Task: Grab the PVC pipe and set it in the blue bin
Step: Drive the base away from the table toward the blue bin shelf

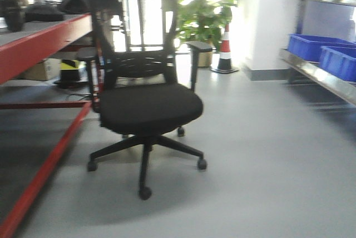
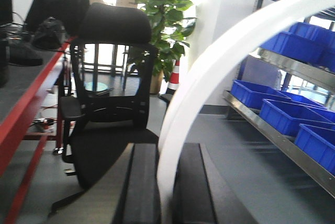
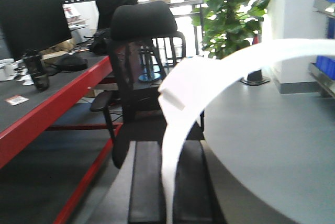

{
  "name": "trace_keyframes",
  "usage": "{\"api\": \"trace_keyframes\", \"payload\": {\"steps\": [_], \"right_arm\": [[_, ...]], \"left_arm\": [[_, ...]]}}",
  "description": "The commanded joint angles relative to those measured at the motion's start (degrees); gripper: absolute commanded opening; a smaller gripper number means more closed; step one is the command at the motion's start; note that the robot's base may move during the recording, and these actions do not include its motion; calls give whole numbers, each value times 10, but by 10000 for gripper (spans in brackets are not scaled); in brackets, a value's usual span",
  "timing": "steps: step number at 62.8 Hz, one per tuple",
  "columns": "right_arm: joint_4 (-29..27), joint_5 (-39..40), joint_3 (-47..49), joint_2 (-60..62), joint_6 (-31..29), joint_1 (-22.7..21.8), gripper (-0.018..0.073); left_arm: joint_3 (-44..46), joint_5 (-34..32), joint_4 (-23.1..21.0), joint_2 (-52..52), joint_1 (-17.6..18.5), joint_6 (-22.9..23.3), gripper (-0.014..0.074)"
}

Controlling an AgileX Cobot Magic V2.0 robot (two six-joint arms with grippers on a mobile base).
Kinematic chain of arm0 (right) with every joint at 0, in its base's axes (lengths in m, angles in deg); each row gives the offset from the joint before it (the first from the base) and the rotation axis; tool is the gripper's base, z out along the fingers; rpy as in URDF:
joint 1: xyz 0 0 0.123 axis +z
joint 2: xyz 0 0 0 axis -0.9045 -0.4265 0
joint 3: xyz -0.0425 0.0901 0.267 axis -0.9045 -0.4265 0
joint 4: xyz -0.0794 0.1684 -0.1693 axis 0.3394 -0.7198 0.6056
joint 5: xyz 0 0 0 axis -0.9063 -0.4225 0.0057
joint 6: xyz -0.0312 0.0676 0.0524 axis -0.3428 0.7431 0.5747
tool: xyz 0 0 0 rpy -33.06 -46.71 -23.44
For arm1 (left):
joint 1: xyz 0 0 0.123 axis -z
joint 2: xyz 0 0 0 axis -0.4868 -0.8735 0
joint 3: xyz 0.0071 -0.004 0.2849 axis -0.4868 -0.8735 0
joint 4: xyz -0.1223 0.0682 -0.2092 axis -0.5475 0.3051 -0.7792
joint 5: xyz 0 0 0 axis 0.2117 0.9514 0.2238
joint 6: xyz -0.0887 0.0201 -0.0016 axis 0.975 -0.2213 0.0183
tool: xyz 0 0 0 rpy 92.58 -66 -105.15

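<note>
In the right wrist view my right gripper is shut on a broad white curved band, the PVC pipe. It has a stepped notch near its bend and arcs up and to the right. In the left wrist view my left gripper is shut on a longer, thinner white half-circle strip that sweeps to the upper right. Blue bins stand on a metal shelf at the right, also in the front view. Neither gripper shows in the front view.
A black office chair stands on the grey floor straight ahead. A red-edged workbench with monitors and a bottle runs along the left. A potted plant and a traffic cone stand at the back by a white pillar.
</note>
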Motion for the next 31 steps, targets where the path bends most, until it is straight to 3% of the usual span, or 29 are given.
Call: {"api": "trace_keyframes", "payload": {"steps": [1, 31], "right_arm": [[7, 15, -1, 3, -3, 1, -162], [7, 15, -1, 3, -3, 1, -162]], "left_arm": [[0, -16, -4, 2, 2, 3, -111], [0, -16, -4, 2, 2, 3, -111]]}}
